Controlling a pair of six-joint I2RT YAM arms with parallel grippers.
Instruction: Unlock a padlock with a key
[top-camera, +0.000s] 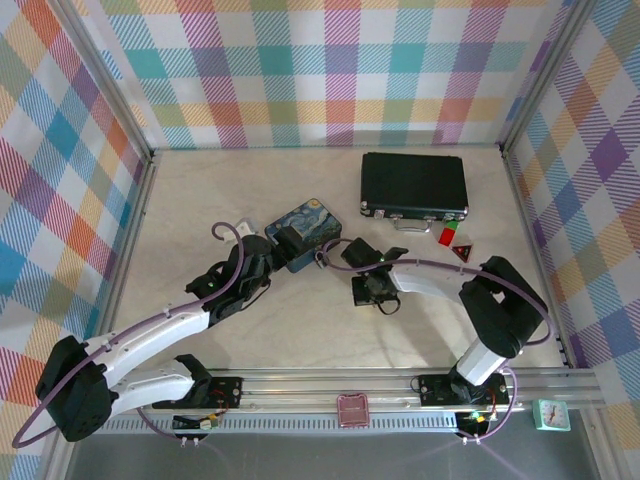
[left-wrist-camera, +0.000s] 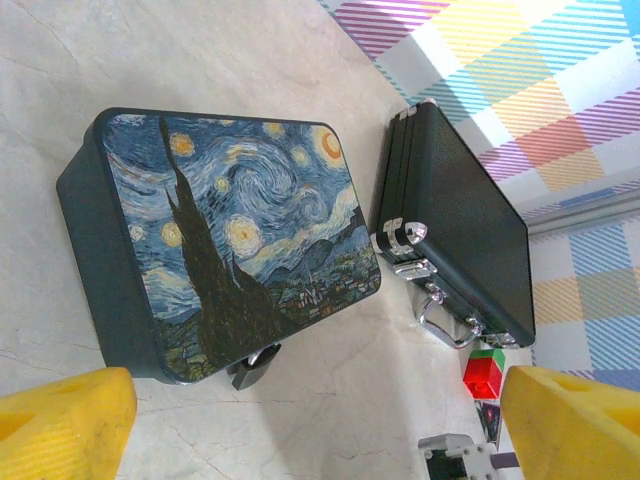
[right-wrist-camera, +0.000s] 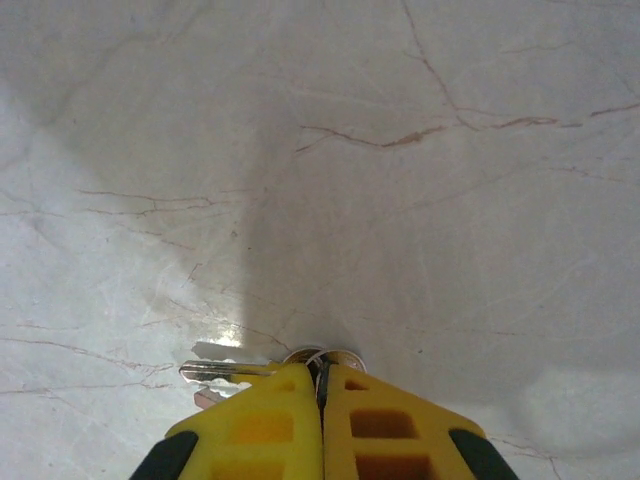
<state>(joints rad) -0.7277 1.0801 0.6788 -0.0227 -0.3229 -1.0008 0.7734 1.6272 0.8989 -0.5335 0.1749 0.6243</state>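
Observation:
The padlock (left-wrist-camera: 254, 366), tiny, dark grey with a silvery shackle, lies on the table against the near edge of the blue-and-yellow painted tin (left-wrist-camera: 230, 240). My left gripper (left-wrist-camera: 320, 440) hovers high up to the left of it, open, its yellow fingers (left-wrist-camera: 65, 425) wide apart with nothing between them. My right gripper (right-wrist-camera: 322, 372) is down at the tabletop, shut on the key's ring; the silver key (right-wrist-camera: 215, 372) sticks out to the left of the fingertips, flat on the table. From above, the right gripper (top-camera: 372, 296) is right of the tin (top-camera: 303, 232).
A flat black case (top-camera: 414, 185) with chrome latches lies at the back right. Small red and green blocks (top-camera: 453, 243) sit in front of it. Checked walls enclose the table on three sides.

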